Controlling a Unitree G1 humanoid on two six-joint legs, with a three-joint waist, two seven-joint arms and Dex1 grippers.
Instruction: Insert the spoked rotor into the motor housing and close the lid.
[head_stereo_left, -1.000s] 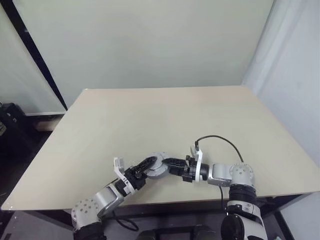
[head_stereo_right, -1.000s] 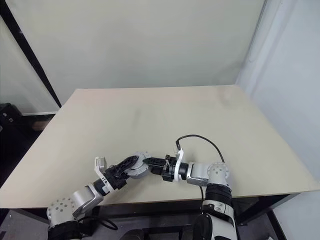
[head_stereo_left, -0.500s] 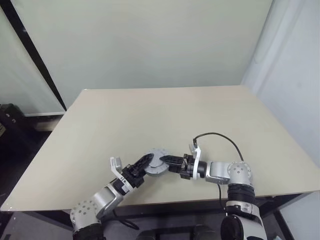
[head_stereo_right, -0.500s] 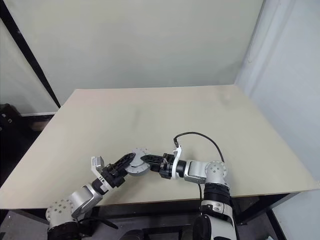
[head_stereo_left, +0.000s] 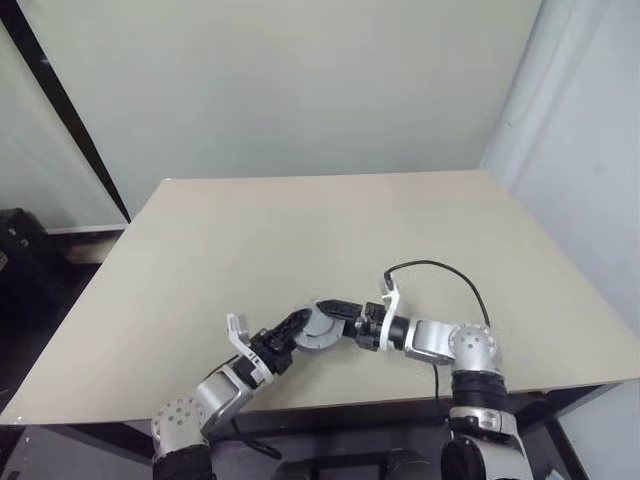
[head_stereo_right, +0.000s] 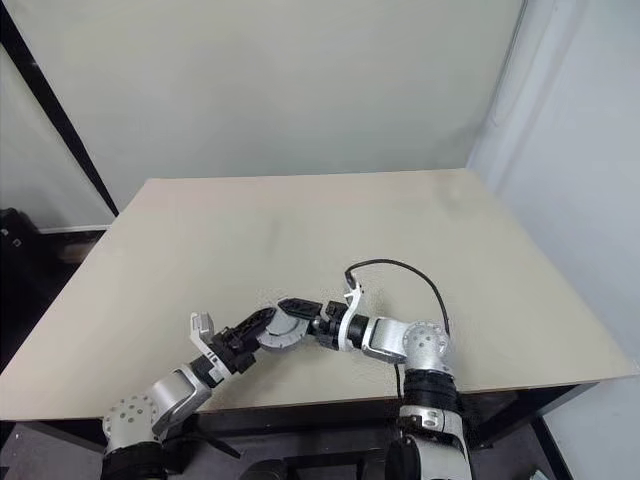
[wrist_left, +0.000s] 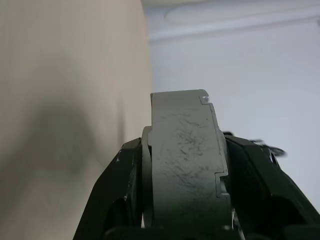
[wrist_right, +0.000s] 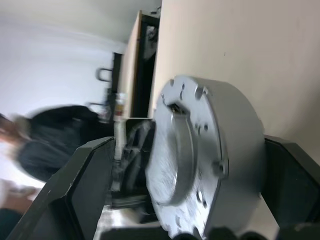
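Motor housing (head_stereo_left: 322, 325): assembled grey unit, lid apparently on, above counter (head_stereo_left: 300, 230) near edge. Left gripper (head_stereo_left: 300, 322): jaws clamped on it. Right gripper (head_stereo_left: 338, 310): jaws spread wide astride it. Remaining: seating unconfirmed.

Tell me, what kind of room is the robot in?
Probably a plain test room or lab. There is one bare tan table set against a blank pale wall, and two pincers hold a round grey metal part between them.
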